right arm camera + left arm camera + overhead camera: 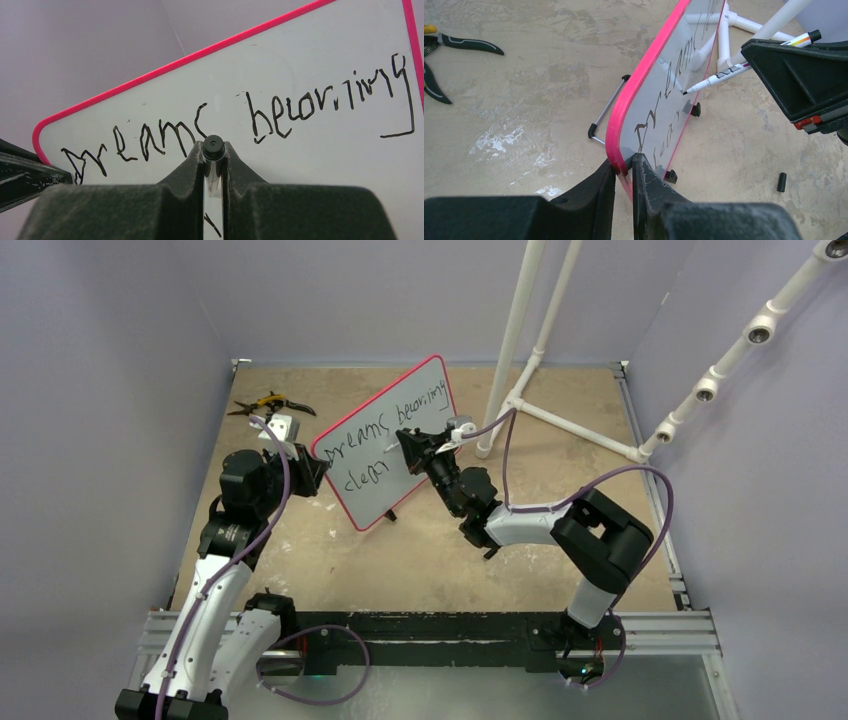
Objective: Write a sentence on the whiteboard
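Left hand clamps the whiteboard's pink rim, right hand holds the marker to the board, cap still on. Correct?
Only the cap is wrong: the left wrist view shows the marker with a bare tip at the whiteboard, and a black cap lying on the table. The left hand clamps the rim and the right hand holds the marker, as stated.

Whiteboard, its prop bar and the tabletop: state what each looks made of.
Whiteboard: glossy white coated sheet, since it mirrors the pipes in the left wrist view; pink rim looks like smooth plastic. Prop bar: thin silvery rod, probably metal, with black caps. Tabletop: matte, tan, scuffed and blotchy; board or coated wood, hard to tell.
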